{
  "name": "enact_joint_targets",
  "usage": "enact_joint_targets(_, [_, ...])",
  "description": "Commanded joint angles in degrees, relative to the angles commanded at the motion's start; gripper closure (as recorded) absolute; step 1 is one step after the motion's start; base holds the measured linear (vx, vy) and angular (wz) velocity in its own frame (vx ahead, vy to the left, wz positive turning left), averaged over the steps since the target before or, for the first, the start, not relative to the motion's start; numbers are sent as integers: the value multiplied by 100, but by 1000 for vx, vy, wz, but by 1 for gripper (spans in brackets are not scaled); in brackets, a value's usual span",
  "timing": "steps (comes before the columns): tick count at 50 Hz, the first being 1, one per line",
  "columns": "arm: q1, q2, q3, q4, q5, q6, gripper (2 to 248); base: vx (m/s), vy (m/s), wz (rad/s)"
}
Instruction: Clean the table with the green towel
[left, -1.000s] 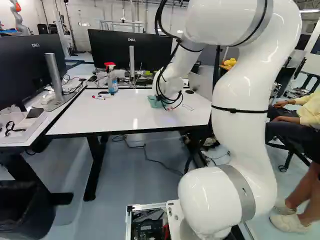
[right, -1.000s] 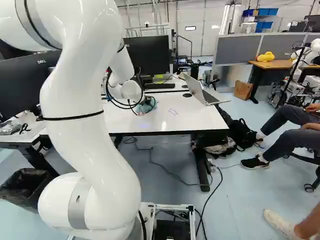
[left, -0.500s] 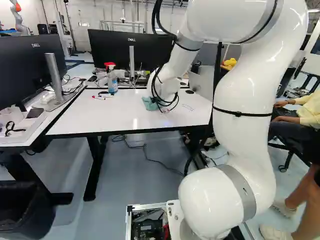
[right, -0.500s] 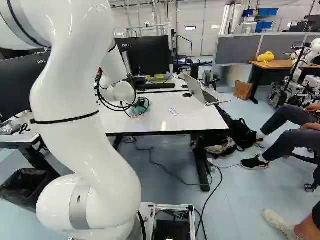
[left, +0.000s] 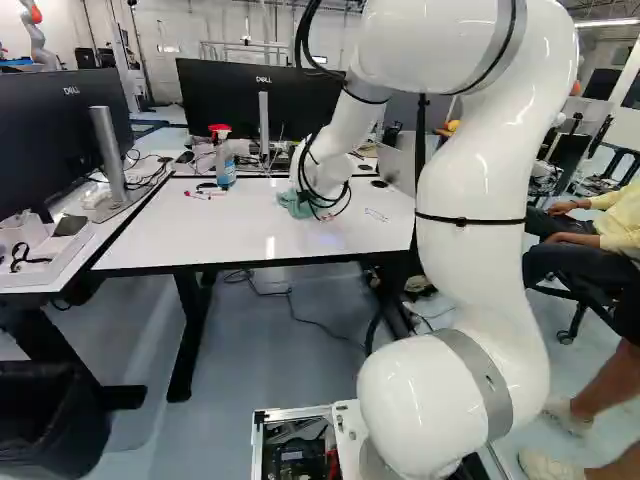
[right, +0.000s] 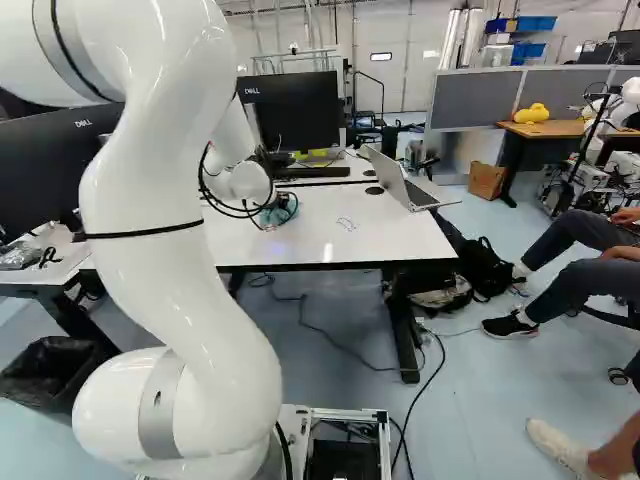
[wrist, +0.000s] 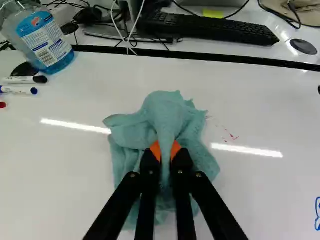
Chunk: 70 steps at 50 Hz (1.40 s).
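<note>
Wrist view: the gripper (wrist: 166, 153) is closed on the towel (wrist: 170, 117), a pinched fold caught between its orange pads (wrist: 155, 150) while the rest spreads beneath and around the fingers. Gripping by the middle makes sense for wiping: the loose cloth fans out as a skirt, giving a broad patch to rub with and keeping the hard tips off the white table (wrist: 60, 170). How firmly it presses I can't fairly judge, since the cloth hides its own underside.

Just beside the towel, on the side away from the bottle (wrist: 46, 42), lie red marks (wrist: 231, 136), which are probably the next target. A blue drawing (right: 346, 223) sits farther out that way, apart from the cloth, and both want wiping, so the job looks unfinished.

In the left base view the arm (left: 470, 180) reaches over the table from its near side and holds the towel toward the far part of the top. A low sideways sweep from there should take in the red, then the blue. The bottle and markers (wrist: 22, 80) stand on the opposite side, so that stroke would spare them; swinging back too wide could knock them. Too light a touch might only smear the ink.
</note>
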Motion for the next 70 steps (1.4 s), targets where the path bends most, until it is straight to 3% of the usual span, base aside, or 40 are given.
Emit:
enact_joint_targets(40, [-586,-539,-697,0,0,0,210,0,0,0])
enact_joint_targets(61, [-901,-418,-538,0,0,0,210,0,0,0])
enact_joint_targets(70, [-905,-244,-311,0,0,0,210,0,0,0])
